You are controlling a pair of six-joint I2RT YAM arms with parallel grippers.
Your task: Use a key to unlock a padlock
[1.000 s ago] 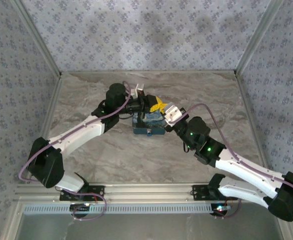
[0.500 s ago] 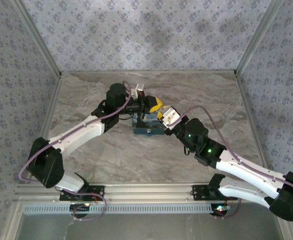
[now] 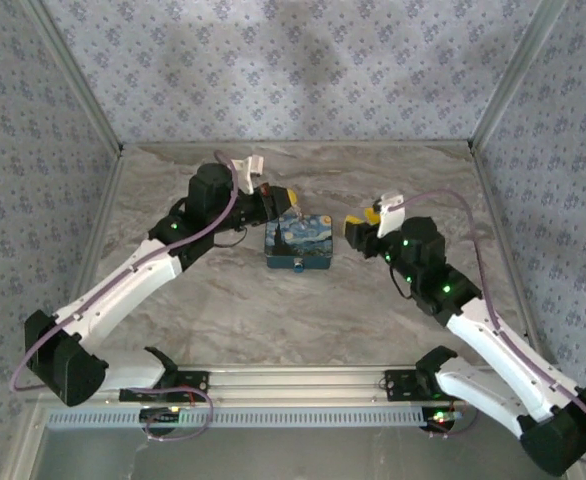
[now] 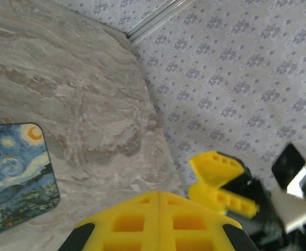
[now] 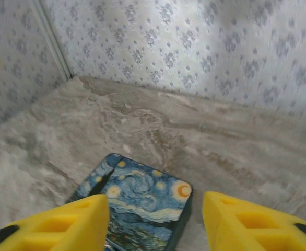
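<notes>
yellow fingers of the left gripper (image 4: pixel 158 203) are pressed tight together, and i cannot tell whether a key is pinched between them. from overhead it hangs near the far left corner of a starry-night patterned box (image 3: pixel 300 243). the right gripper (image 5: pixel 154 206) is released, its yellow fingers wide apart with nothing between them, and it sits to the right of the box, clear of it. the box lies flat near the middle of the marble-look table (image 3: pixel 223 310). i judge it to be made of tin, though i cannot be sure. a small grey fitting (image 3: pixel 300 266) on its near edge is its latch, and a thin dark piece at its far side is too small to name. nothing is steadying the box, so a push at the grey fitting could slide it across the smooth table. a key held loosely in the clenched fingers could twist or drop out of line. the two grippers face each other across the box, so they could knock together if both close in. count: two arms, two grippers, one patterned box, one grey fitting.
</notes>
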